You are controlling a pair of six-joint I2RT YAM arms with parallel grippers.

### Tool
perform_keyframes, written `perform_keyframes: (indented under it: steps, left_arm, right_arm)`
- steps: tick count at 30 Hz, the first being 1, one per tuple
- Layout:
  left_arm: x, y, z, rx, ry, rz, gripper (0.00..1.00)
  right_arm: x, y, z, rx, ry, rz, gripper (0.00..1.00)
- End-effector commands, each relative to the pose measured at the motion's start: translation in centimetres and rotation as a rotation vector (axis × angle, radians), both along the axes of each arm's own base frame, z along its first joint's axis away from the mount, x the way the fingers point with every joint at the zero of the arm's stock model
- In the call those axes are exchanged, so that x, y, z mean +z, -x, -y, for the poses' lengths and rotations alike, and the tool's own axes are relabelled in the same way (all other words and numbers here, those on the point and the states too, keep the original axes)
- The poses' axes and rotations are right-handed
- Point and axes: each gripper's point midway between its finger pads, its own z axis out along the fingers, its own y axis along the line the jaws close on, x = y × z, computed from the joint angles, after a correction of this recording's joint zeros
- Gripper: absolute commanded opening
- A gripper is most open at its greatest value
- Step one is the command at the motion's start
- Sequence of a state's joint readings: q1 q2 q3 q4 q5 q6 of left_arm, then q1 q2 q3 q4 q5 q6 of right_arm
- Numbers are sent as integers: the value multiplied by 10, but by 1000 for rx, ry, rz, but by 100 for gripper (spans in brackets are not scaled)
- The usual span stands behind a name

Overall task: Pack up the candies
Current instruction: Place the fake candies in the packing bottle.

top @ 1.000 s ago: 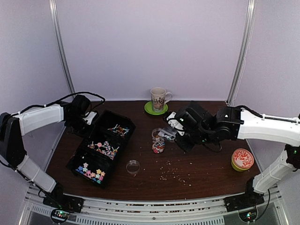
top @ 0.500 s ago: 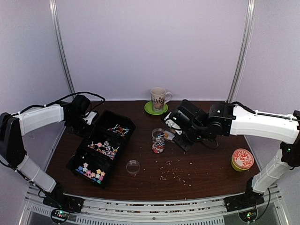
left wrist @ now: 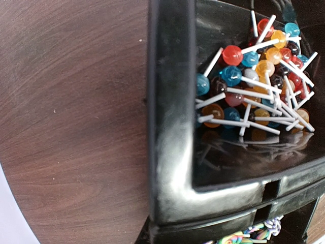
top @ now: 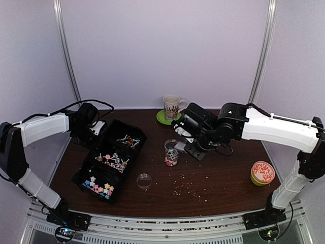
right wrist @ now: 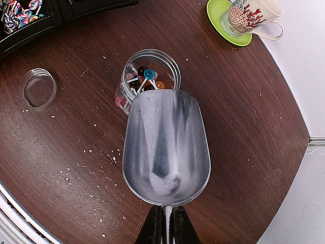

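Many pale crumbs [top: 185,189] dot the table [top: 228,190] nearest the arm bases. Just left of them lies a clear round lid [top: 144,180].

Next back: black tray [left wrist: 167,168], three compartments. The candies [top: 100,188] in the near one are pastel stars. The middle one holds twisted striped pieces, the far one lollipops on white sticks.

Left gripper [top: 97,128] sits at the tray's far-left edge. Its fingers are out of its own camera's view. Jaws apart or together: cannot tell.

Mid-table: glass jar [right wrist: 175,66], upright, partly filled with mixed sweets, lollipops on top.

Right gripper [right wrist: 165,224] is clamped tight on the thin handle of a metal scoop [right wrist: 165,147]. The bowl shows bare metal, and its lip overlaps the jar's near rim. Contact cannot be told.

Orange-patterned tin [top: 262,173] sits well apart to the right.

Farthest back: mug [top: 171,105] on a green saucer [top: 162,119].

Against a second ago: the right forearm has swung left and toward the back wall, with the scoop end staying at the jar. Left arm, tray and lid are unchanged; the jar has gained lollipops from the scoop.
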State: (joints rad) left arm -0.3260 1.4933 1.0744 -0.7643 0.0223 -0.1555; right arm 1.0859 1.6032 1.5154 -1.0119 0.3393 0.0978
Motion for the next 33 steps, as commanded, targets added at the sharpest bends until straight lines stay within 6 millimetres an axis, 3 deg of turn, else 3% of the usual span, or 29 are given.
perform_keyframes:
  steps: [1, 11, 18, 25, 33]
  left_arm:
    - [29, -22, 13, 5, 84, 99, 0]
    - [28, -22, 12, 7, 82, 96, 0]
    - [25, -23, 10, 11, 69, 91, 0]
    - [18, -29, 6, 7, 29, 79, 0]
    - [24, -48, 2, -17, -22, 87, 0]
  right_arm:
    - [9, -1, 5, -3, 41, -12, 0]
    - [11, -3, -2, 9, 91, -54, 0]
    - [43, -15, -4, 22, -42, 130, 0]
    - [59, -13, 16, -24, -247, 288, 0]
    - [50, -10, 45, -133, -406, 385, 0]
